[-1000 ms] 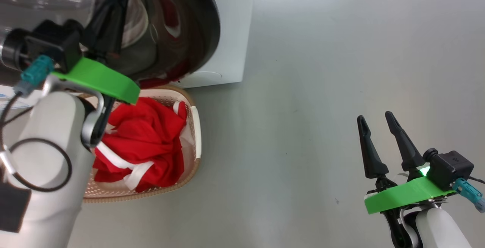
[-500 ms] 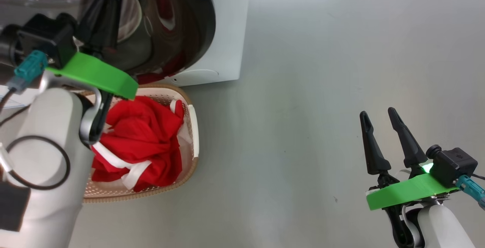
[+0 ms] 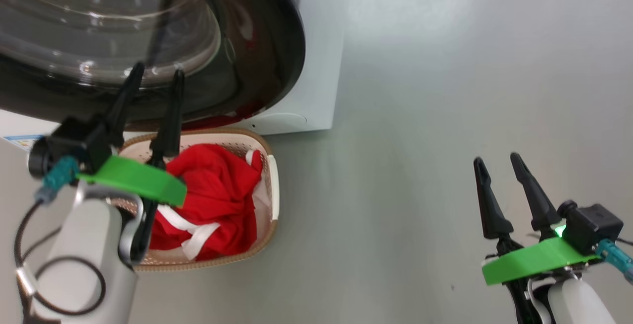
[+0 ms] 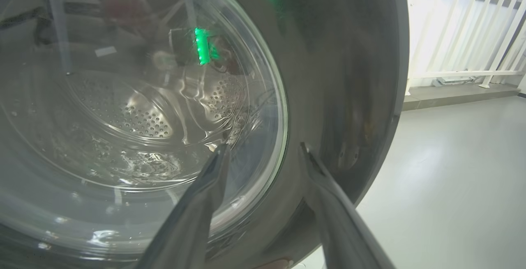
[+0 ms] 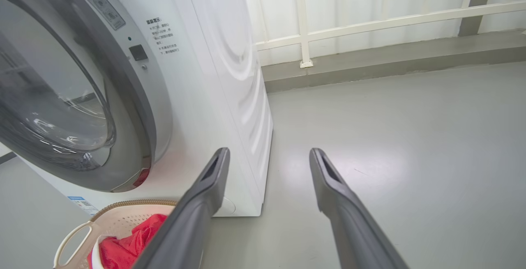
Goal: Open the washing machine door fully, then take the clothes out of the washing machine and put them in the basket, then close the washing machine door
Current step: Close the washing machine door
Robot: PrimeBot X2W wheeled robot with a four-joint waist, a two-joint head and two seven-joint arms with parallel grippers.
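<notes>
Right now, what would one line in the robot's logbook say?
washing machine door looks shut | clothes in basket | left fingers open, pointing at the door | right fingers open, above floor

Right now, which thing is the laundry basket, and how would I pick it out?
Find the big white washing machine; on the grey floor at its foot, below the round black-rimmed door, sits the basket. It is small, cream and perforated with a brown woven-look rim, heaped with red white-banded clothes.

Nothing was legible, printed lines (image 5: 161,37) on the washing machine (image 5: 230,76) front, up-left of the right gripper (image 5: 269,150), were too small, blue label (image 5: 82,205) left of it was blurred.
</notes>
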